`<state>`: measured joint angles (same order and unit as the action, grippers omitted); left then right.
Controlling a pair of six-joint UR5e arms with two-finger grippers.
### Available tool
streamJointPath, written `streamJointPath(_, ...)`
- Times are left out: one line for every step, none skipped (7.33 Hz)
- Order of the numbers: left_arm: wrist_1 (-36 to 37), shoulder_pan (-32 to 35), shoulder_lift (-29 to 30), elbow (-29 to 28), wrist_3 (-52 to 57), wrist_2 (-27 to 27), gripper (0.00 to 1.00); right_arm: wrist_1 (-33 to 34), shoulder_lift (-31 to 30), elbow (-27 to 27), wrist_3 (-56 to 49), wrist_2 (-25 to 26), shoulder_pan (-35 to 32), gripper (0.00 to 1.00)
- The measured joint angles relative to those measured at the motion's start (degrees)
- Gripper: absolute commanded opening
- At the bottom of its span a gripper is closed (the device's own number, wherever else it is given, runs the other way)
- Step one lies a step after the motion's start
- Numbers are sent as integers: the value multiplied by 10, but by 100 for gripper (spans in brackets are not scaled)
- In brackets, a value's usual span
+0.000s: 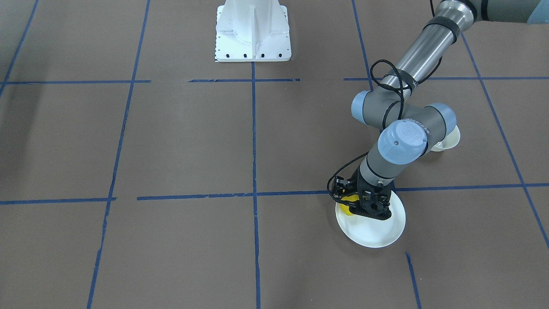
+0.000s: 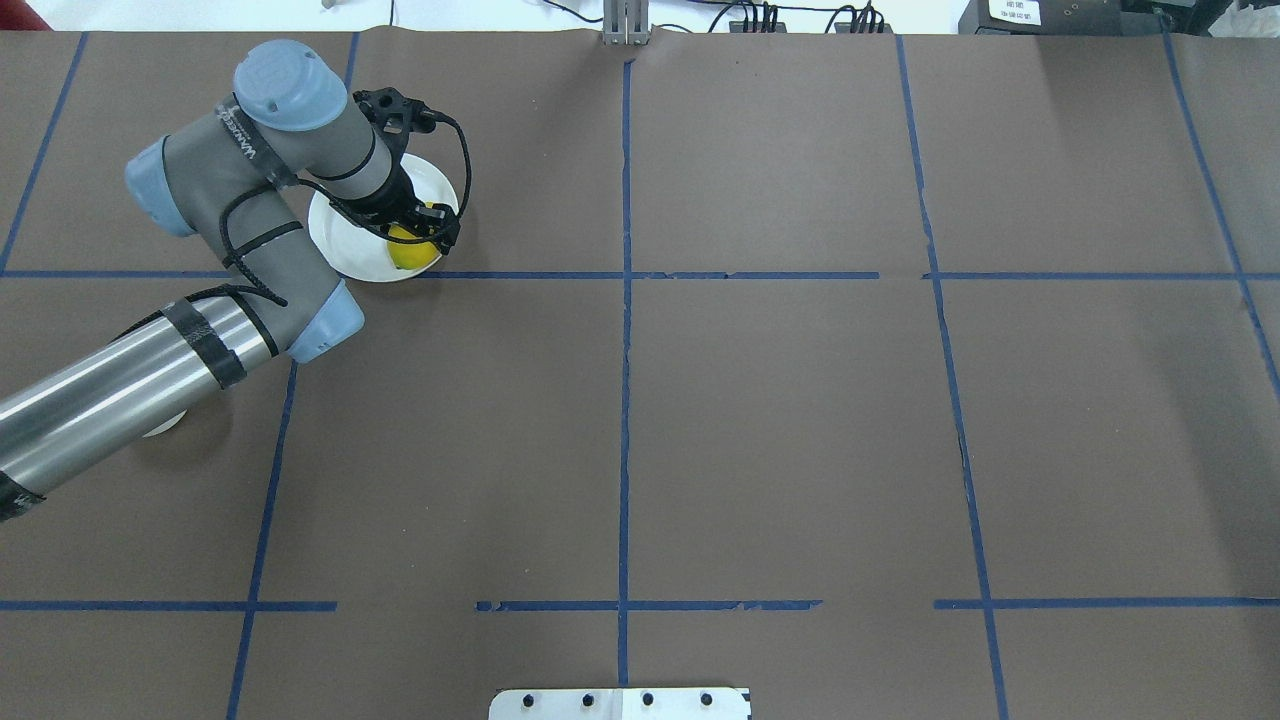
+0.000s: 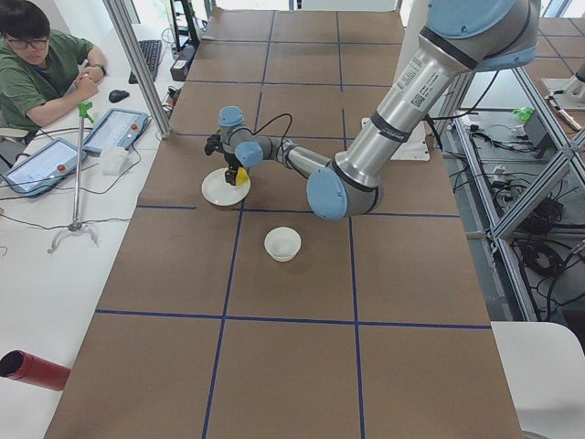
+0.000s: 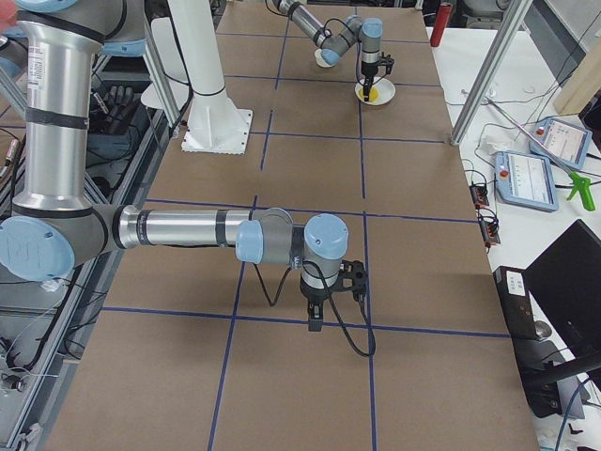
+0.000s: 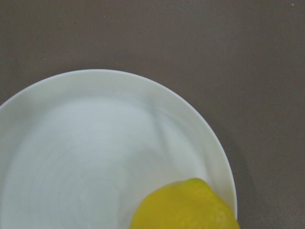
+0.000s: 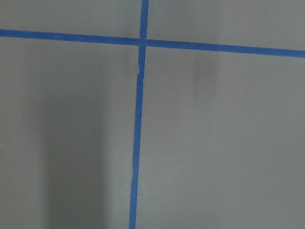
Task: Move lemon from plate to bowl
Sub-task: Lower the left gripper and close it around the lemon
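The yellow lemon (image 2: 410,252) is at the plate's (image 2: 345,245) edge nearest the table's middle. My left gripper (image 2: 425,228) reaches down over the white plate, and its fingers are still open around the lemon, low over the plate. The left wrist view shows the lemon (image 5: 186,206) over the plate rim (image 5: 209,143), with no fingers in the picture. The small white bowl (image 3: 282,243) stands apart from the plate, closer to the robot; the left arm mostly hides it in the front view (image 1: 449,139). My right gripper (image 4: 315,322) points down at bare table far away; it is empty, but I cannot tell whether it is open or closed.
The table is brown paper with blue tape lines (image 2: 625,300). The white robot base (image 1: 253,34) stands at the table's near-robot edge. An operator (image 3: 37,55) sits at the far side with tablets (image 3: 114,128). A red cylinder (image 3: 32,369) lies off the table.
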<state>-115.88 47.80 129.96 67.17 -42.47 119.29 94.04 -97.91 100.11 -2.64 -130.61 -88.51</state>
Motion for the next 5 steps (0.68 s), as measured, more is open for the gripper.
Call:
streamJointPath(3,8,0,2,0,8,13,0,0,0,0,0,0,100)
streamJointPath(9,22,-1,6,0,24,13,0,0,0,0,0,0,100)
streamJointPath(20,37,-2,15,0,39,13,0,0,0,0,0,0,100)
streamJointPath(39,52,-3,28,0,48,13,0,0,0,0,0,0,100)
streamJointPath(72,68,-5,46,-1,59,13,0,0,0,0,0,0,100)
